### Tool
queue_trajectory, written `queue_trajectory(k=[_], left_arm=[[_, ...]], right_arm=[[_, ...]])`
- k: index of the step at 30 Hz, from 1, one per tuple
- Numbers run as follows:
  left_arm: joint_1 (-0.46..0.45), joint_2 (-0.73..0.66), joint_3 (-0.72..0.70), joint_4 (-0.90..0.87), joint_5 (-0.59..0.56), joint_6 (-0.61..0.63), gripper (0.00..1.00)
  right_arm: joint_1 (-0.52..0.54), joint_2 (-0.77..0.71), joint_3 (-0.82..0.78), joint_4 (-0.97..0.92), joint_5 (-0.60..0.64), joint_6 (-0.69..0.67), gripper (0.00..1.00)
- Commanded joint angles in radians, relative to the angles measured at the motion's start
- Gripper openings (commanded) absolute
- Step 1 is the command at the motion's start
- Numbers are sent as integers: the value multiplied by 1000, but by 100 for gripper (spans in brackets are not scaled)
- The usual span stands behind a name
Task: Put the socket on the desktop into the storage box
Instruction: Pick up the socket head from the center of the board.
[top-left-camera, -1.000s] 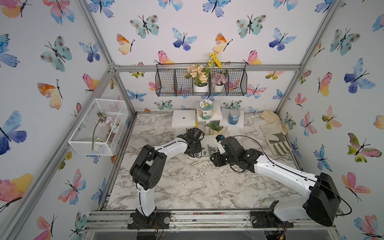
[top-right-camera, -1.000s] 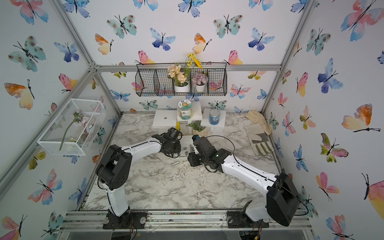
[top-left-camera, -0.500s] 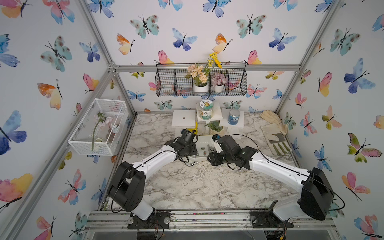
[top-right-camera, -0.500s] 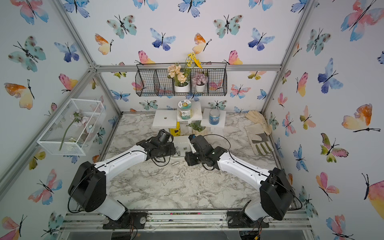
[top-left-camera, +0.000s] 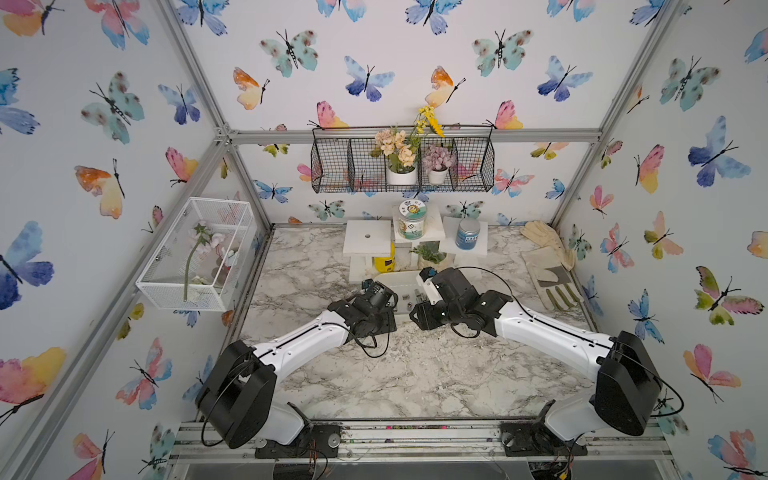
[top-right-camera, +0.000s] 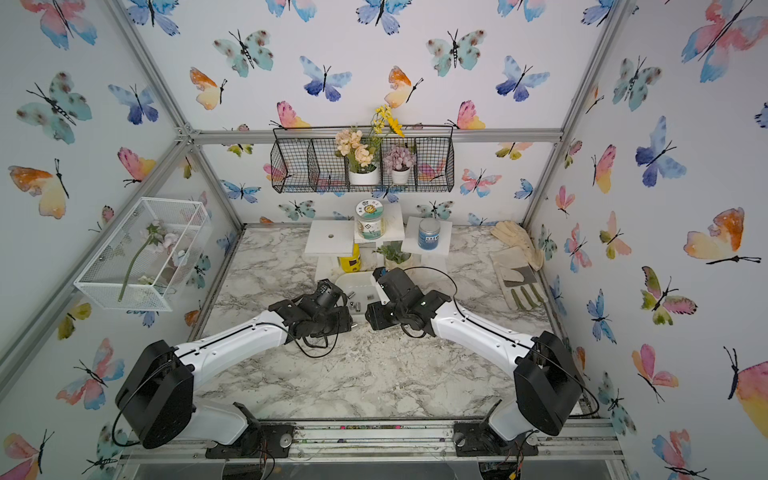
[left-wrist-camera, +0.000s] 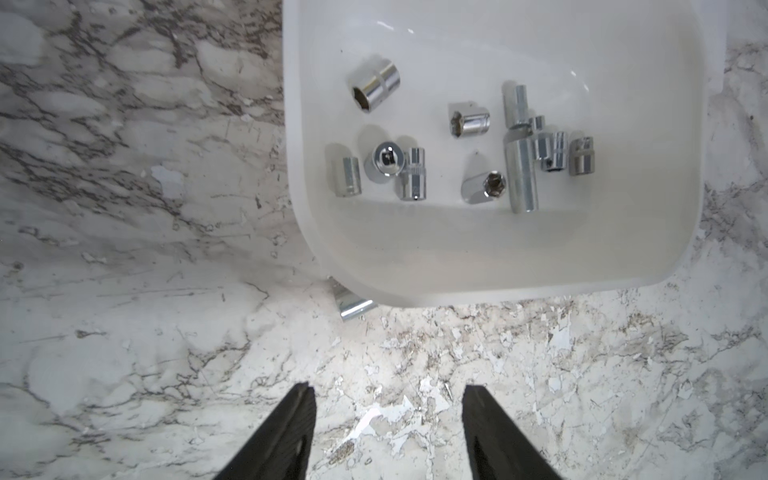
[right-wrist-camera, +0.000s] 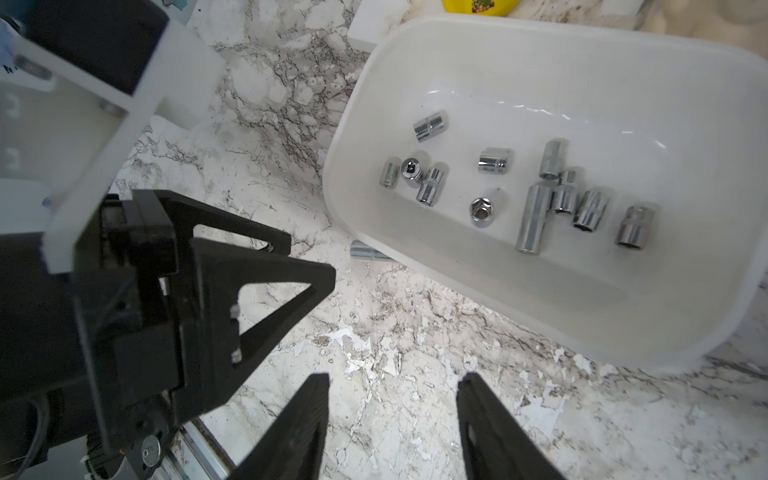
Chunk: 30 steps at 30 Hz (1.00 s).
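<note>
— Where is the socket?

— One socket (left-wrist-camera: 353, 305) lies on its side on the desk (left-wrist-camera: 124, 316), outside the box (left-wrist-camera: 540, 266). It is tucked against a rounded corner, with part of it hidden under the rim.

— And inside the box?

— The other sockets (left-wrist-camera: 484, 189) lie loose on the box's floor. Most are on their sides and a couple stand on end.

— How does the left pincer (left-wrist-camera: 388, 415) stand to it?

— It hangs over bare desk, short of the box. Its jaws are moderately parted and nothing is between them. The socket lies ahead of its fingertips, apart from them, with marble between.

— The right pincer (right-wrist-camera: 392, 407)?

— It is parted about as much and holds nothing. It is over the desk too, near the box's near side. The socket lies ahead of it, farther off, and the left pincer's black finger shows beside it.

— From above?

— In both top views the two arms reach in from the near edge, and their wrists meet just in front of the box.
</note>
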Motion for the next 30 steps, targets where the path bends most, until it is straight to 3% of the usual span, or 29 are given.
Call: queue_trajectory(k=[1, 8, 30], left_arm=[[-29, 30, -10, 2, -4, -39, 65], [-52, 114, 8, 9, -57, -76, 74], [-91, 311, 96, 31, -203, -140, 76]], right_arm=[[-3, 7, 21, 8, -14, -10, 55], [-3, -13, 9, -2, 1, -5, 55], [-3, -44, 0, -28, 41, -6, 55]])
